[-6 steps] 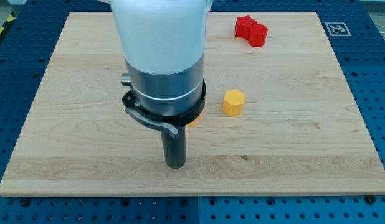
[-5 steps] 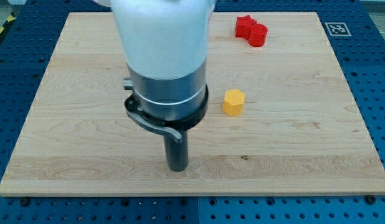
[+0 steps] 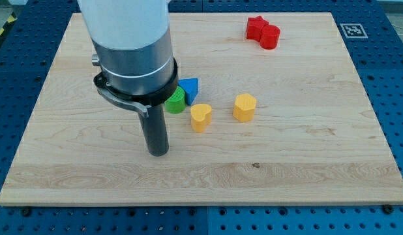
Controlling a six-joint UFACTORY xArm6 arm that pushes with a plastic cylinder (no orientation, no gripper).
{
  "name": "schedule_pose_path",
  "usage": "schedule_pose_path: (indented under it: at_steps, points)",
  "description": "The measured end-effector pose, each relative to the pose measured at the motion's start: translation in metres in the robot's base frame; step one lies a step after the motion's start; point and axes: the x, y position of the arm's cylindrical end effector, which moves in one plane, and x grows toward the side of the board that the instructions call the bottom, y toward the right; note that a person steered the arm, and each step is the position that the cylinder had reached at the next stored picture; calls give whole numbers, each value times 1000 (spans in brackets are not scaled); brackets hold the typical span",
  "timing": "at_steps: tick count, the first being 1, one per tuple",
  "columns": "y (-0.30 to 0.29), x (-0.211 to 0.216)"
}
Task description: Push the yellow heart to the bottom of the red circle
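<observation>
The yellow heart point(image 3: 201, 117) lies near the board's middle. My tip point(image 3: 159, 153) rests on the board to the lower left of the heart, apart from it. The red circle point(image 3: 270, 36) sits near the view's top right, touching a red star point(image 3: 256, 27) on its left. The arm's wide body hides part of the board above the tip.
A yellow hexagon point(image 3: 244, 107) sits right of the heart. A green block point(image 3: 176, 102) and a blue block point(image 3: 188, 87) lie just above and left of the heart, partly hidden by the arm. A marker tag point(image 3: 352, 30) is at the board's top right corner.
The arm and tip have moved to the view's left. This uncovered the yellow heart, the green block and the blue block, which were hidden under the arm before.
</observation>
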Motion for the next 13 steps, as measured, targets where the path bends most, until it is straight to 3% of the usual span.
schedule_pose_path:
  at_steps: [2, 5, 8, 11, 13]
  points:
    - [0, -14]
    - [53, -20]
    - [63, -99]
    - [93, -106]
    - [97, -155]
